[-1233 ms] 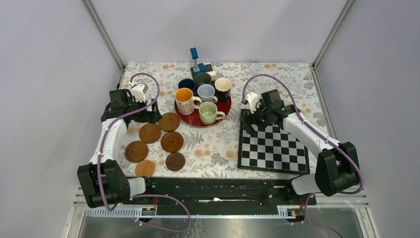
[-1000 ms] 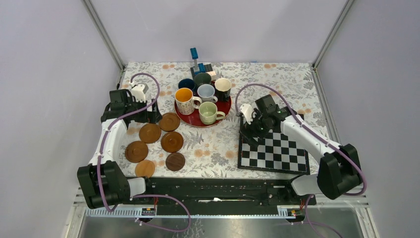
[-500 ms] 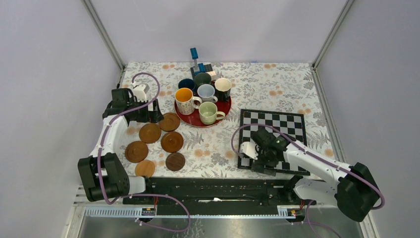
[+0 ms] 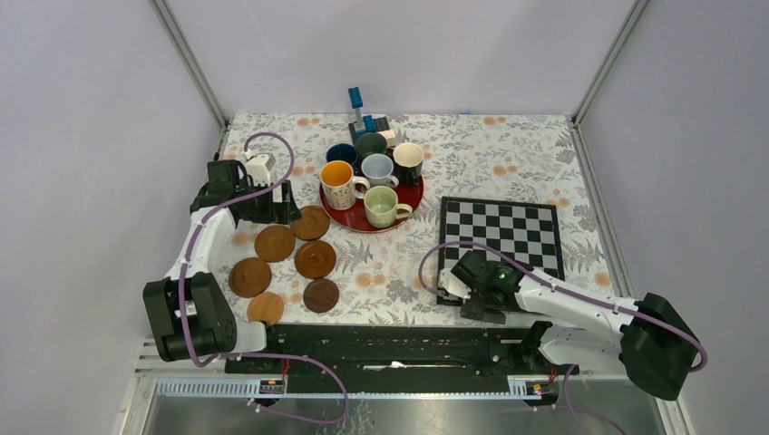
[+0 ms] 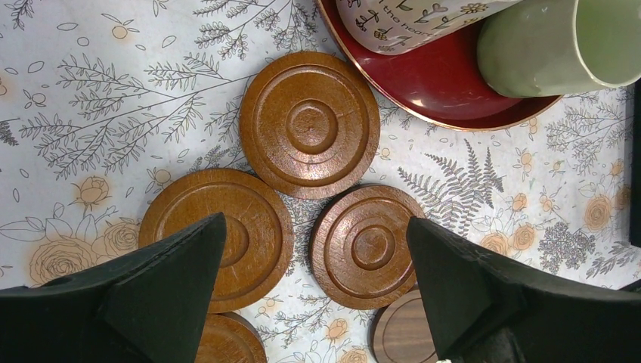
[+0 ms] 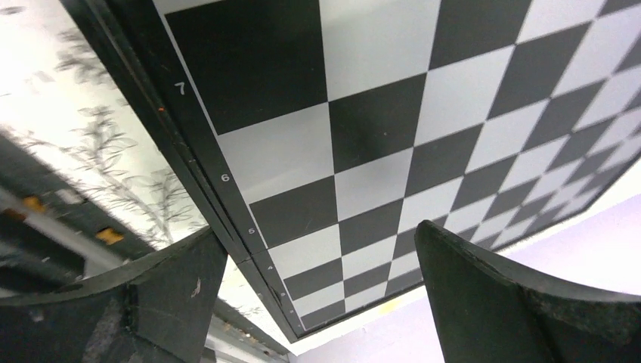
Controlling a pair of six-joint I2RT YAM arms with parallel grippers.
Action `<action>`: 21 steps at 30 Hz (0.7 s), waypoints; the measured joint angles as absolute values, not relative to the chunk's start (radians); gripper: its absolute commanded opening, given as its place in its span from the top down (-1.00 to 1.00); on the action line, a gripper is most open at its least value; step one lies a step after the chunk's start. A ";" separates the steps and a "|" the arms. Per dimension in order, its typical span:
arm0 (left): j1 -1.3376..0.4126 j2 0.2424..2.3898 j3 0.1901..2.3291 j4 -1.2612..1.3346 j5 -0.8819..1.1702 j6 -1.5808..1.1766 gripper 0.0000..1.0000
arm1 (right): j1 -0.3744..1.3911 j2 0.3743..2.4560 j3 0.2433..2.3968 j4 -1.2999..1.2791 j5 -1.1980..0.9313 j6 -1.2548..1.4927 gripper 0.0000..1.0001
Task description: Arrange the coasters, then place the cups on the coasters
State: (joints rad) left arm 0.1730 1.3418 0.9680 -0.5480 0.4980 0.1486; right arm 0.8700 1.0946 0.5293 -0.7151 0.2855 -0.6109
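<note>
Seen from above, the red tray (image 4: 414, 196) sits at the far middle of the flowered table, and all six cups (image 4: 378, 168) stand packed together on it. The pale green cup (image 4: 381, 207) is at its near edge and the patterned white cup (image 4: 337, 184) on its left side. The six coasters (image 4: 315, 259) lie bare on the cloth in a loose cluster to the near left of the tray, none carrying a cup. The left gripper (image 4: 277, 204) hangs just left of the tray over the far end of that cluster. The right gripper (image 4: 479, 306) is well off to the tray's near right, at the near-left corner of a chessboard (image 4: 508, 236). In the left wrist view the left gripper (image 5: 315, 223) has its fingers spread wide and empty above three coasters. The farthest coaster (image 5: 310, 125) lies just beside the tray's rim (image 5: 453, 83). In the right wrist view the right gripper (image 6: 317, 234) is also spread wide and empty over the chessboard (image 6: 393, 128) and its numbered border.
</note>
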 measured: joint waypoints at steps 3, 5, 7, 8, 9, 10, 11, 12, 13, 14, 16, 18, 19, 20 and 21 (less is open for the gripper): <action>0.172 1.342 0.968 -0.548 0.498 0.149 -0.98 | 0.871 1.114 0.528 -0.680 0.358 -0.601 -0.99; 0.171 1.342 0.968 -0.548 0.498 0.148 -0.98 | 0.870 1.124 0.528 -0.655 0.392 -0.601 -0.99; 0.170 1.342 0.968 -0.548 0.498 0.148 -0.98 | 0.859 1.126 0.528 -0.624 0.418 -0.614 -0.99; 0.170 1.342 0.968 -0.548 0.498 0.148 -0.98 | 0.844 1.126 0.528 -0.605 0.424 -0.626 -0.99; 0.170 1.342 0.968 -0.548 0.498 0.147 -0.98 | 0.823 1.128 0.528 -0.587 0.427 -0.639 -0.99; 0.170 1.342 0.968 -0.548 0.498 0.146 -0.98 | 0.785 1.132 0.530 -0.562 0.427 -0.660 -0.99; 0.169 1.342 0.968 -0.548 0.498 0.146 -0.98 | 0.739 1.142 0.537 -0.538 0.426 -0.684 -0.99; 0.169 1.342 0.968 -0.548 0.499 0.145 -0.98 | 0.693 1.153 0.543 -0.509 0.427 -0.709 -0.99; 0.168 1.342 0.968 -0.548 0.499 0.143 -0.98 | 0.650 1.165 0.548 -0.476 0.428 -0.738 -0.99; 0.168 1.342 0.968 -0.548 0.500 0.141 -0.98 | 0.619 1.176 0.552 -0.448 0.428 -0.760 -0.99; 0.168 1.342 0.968 -0.548 0.501 0.137 -0.98 | 0.558 1.215 0.568 -0.371 0.426 -0.822 -0.99; 0.167 1.342 0.968 -0.548 0.503 0.133 -0.98 | 0.509 1.245 0.583 -0.330 0.419 -0.856 -0.99; 0.167 1.342 0.969 -0.548 0.505 0.130 -0.98 | 0.482 1.269 0.595 -0.299 0.410 -0.878 -0.99; 0.167 1.342 0.969 -0.548 0.506 0.130 -0.98 | 0.458 1.292 0.607 -0.270 0.402 -0.896 -0.99; 0.167 1.342 0.969 -0.548 0.508 0.129 -0.98 | 0.432 1.320 0.622 -0.238 0.393 -0.915 -0.99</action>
